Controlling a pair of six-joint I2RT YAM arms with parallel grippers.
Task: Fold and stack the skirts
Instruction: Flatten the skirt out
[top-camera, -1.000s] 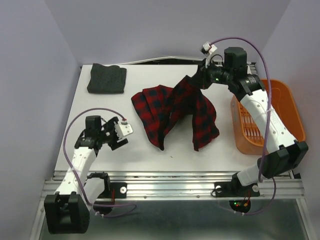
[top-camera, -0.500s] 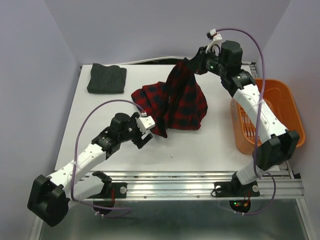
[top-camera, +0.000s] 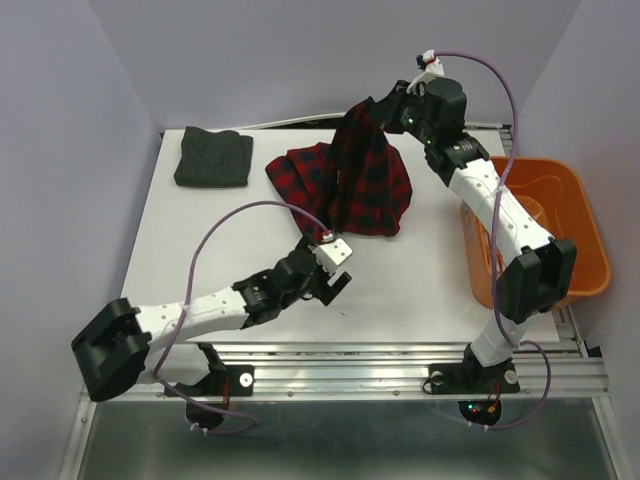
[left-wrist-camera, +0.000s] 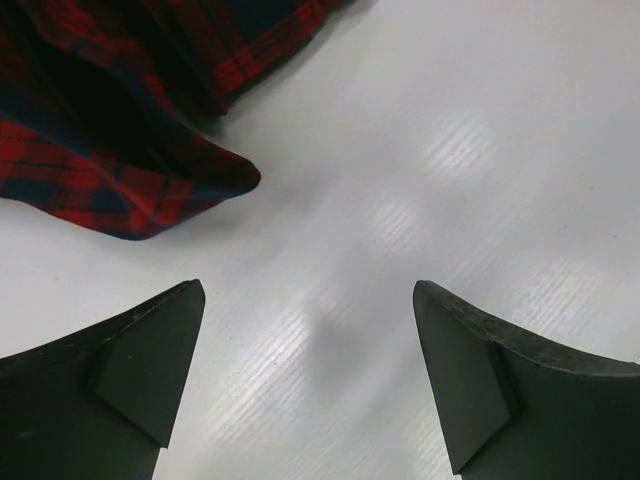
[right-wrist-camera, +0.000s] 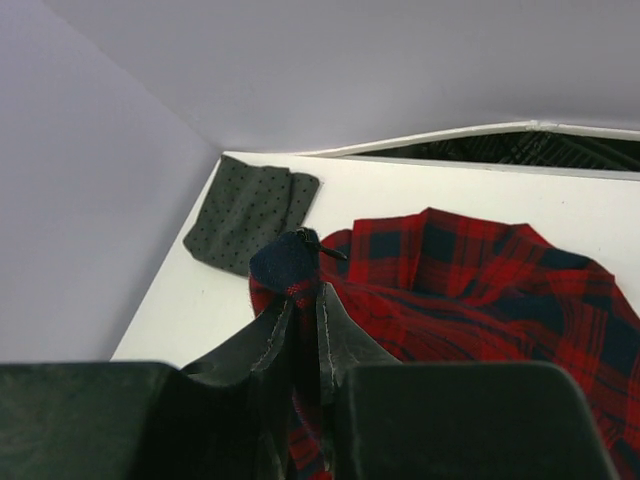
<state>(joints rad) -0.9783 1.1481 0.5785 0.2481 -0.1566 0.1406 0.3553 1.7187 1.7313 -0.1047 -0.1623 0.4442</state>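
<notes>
Holding plaid skirt raised | right fingers pinching 1 edge | left fingers spread near hem | risk: thin pinch slips, cloth drops

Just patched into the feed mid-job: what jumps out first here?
The red plaid skirt hangs like a tent at the far middle of the table, pinched at its peak by the right tool. The left tool is open over the table, just short of its hem. The folded grey skirt lies in the far left corner.
</notes>
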